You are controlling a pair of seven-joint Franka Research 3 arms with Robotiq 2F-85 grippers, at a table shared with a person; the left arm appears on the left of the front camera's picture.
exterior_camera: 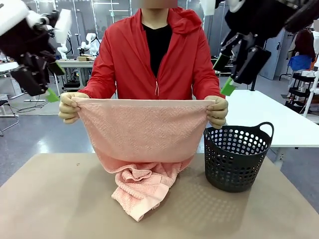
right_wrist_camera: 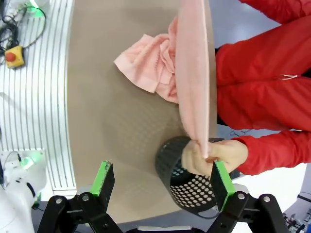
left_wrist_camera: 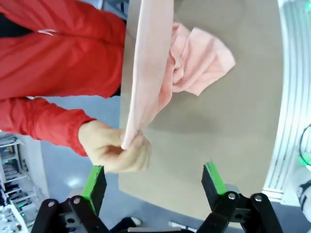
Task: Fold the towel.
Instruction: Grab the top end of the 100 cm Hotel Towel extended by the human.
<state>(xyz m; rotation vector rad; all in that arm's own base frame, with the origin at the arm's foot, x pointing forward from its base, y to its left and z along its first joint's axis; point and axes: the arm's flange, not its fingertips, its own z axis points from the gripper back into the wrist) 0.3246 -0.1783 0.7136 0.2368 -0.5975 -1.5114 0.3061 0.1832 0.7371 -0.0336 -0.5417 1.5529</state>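
Across the tan table, a person holds the towel stretched by its top corners, lower end bunched on the surface beside the basket, seemingly offering those corners. The left gripper and right gripper hover above, fingers spread, empty.

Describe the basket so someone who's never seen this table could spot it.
Start at the tan table in front of the red-jacketed person. Toward its right side, beside the held-up pink towel, stands the basket: dark grey, round, its wall full of holes, the only container there.
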